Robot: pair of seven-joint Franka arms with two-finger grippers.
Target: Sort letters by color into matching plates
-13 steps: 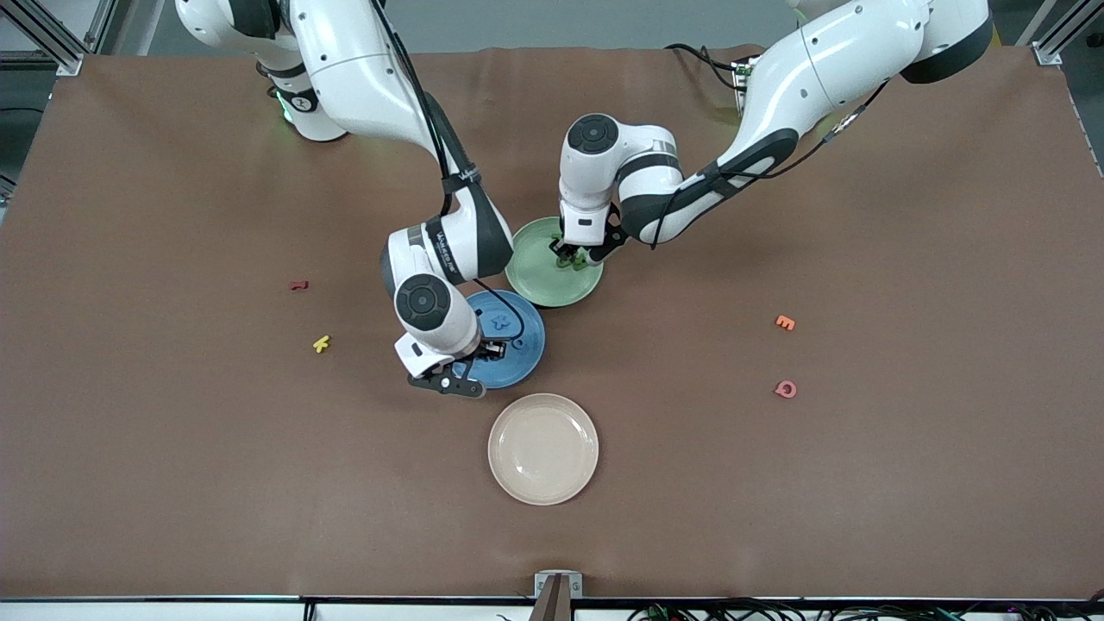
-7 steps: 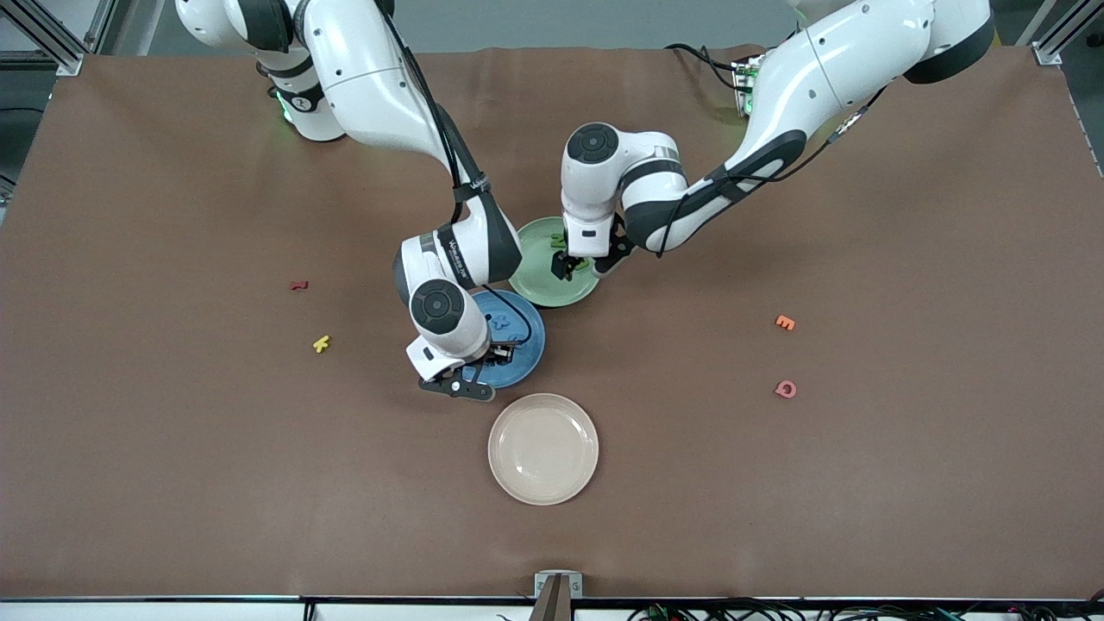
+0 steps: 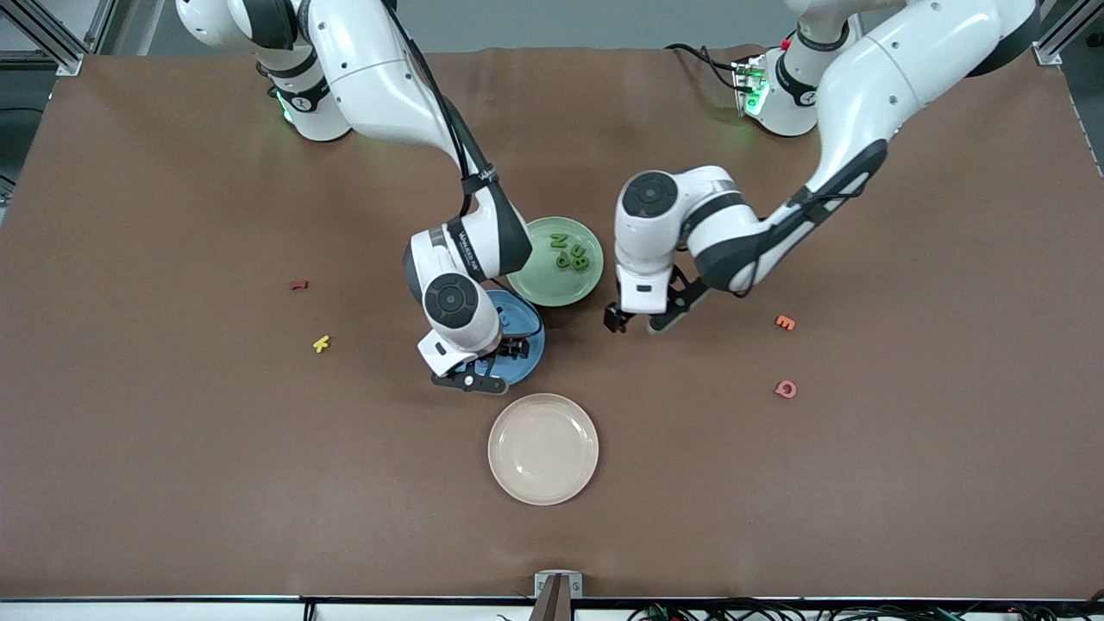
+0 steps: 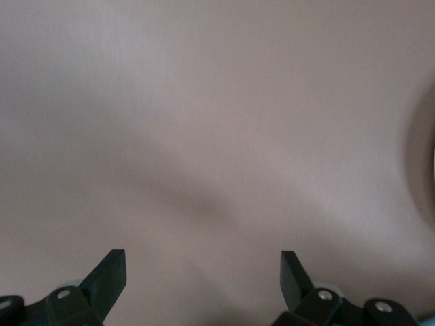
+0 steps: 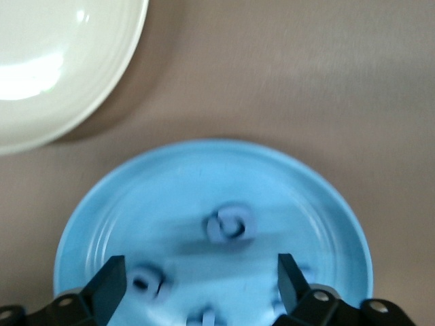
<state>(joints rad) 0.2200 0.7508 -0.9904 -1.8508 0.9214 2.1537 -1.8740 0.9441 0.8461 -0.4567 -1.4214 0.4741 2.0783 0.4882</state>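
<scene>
The left gripper point(image 3: 634, 323) is seen with its fingers spread apart and nothing between them, hanging over bare brown table point(image 3: 862, 483) just beside the pale green plate point(image 3: 539, 285), toward the left arm's end. In the left wrist view only the table surface and a sliver of a plate rim are shown past the two black fingertips point(image 4: 112, 272). The green letters point(image 3: 570, 254) are found lying loose in the pale green plate, clustered near its middle. The right gripper point(image 3: 504, 349) is held over the blue plate point(image 3: 528, 355), its fingers likewise apart and empty; in the right wrist view several blue letters point(image 5: 231, 225) are shown resting inside the blue plate point(image 5: 136, 204). The two plates touch or nearly touch, the blue one nearer the camera. A cream plate point(image 3: 543, 448) lies nearer still and holds nothing. A yellow K point(image 3: 322, 344) and a dark red letter point(image 3: 298, 285) lie toward the right arm's end; an orange letter point(image 3: 785, 323) and a pink letter point(image 3: 786, 389) lie toward the left arm's end.
</scene>
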